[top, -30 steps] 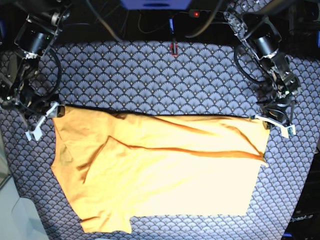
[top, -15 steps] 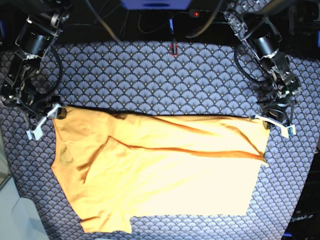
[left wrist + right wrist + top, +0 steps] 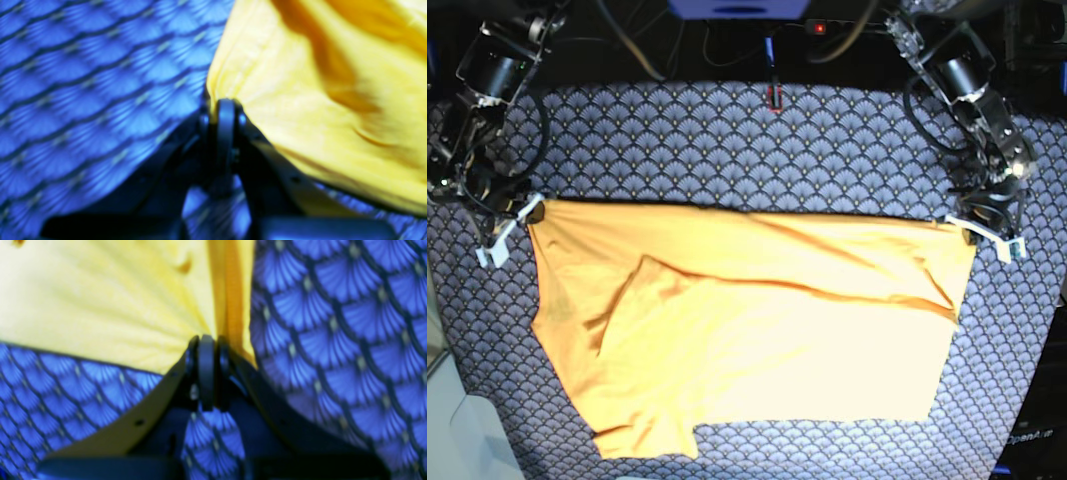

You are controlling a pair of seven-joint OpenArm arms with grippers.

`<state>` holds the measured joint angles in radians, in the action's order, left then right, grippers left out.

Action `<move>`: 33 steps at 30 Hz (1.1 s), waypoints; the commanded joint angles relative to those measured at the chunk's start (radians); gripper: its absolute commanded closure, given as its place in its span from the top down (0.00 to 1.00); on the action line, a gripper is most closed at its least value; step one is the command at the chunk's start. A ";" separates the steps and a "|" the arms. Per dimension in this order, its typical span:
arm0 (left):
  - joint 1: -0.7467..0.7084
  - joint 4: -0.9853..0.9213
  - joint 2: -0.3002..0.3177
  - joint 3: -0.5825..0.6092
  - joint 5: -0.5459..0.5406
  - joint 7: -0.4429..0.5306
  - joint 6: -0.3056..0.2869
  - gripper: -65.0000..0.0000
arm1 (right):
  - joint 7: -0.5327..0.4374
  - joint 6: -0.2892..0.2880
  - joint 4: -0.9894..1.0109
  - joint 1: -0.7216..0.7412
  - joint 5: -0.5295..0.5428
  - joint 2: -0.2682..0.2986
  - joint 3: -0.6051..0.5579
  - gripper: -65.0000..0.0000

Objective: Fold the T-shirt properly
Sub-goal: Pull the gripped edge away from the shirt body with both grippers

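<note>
Orange-yellow T-shirt (image 3: 757, 340) corners pinched, both jaws closed (cloth between)

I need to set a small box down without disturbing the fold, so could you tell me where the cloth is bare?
The widest bare stretch of the patterned cloth lies beyond the T-shirt's far edge, between both arms. A thin strip runs along its near hem. It is crowded at the far corners, where the right gripper and left gripper pinch the shirt.

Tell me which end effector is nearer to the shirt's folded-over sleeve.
Right. The right end effector pinches the T-shirt corner just above the sleeve; the left end effector pinches the opposite corner, far across the cloth.
</note>
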<state>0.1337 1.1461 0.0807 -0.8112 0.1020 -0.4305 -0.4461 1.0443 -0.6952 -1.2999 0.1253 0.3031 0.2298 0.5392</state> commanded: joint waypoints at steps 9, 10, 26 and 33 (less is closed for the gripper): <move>-0.027 0.168 0.015 -0.010 0.011 -0.138 0.019 0.00 | -0.006 -0.003 -0.168 -0.100 0.000 0.024 0.006 0.00; -0.035 0.185 0.015 -0.009 0.011 -0.138 0.019 0.00 | -0.006 -0.003 -0.177 -0.111 0.000 0.024 0.008 0.00; -0.223 0.391 -0.066 -0.006 0.011 -0.138 0.019 0.00 | -0.017 -0.003 -0.246 -0.329 0.000 0.009 0.095 0.00; -0.288 0.437 -0.092 -0.010 0.011 -0.136 0.017 0.00 | -0.017 -0.003 -0.424 -0.428 0.000 -0.050 0.092 0.00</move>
<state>-0.1562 1.5608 -0.0181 -0.8173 0.1108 -0.5854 -0.4389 1.0340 -0.7021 -1.7081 -0.3027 0.3012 0.1665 0.6254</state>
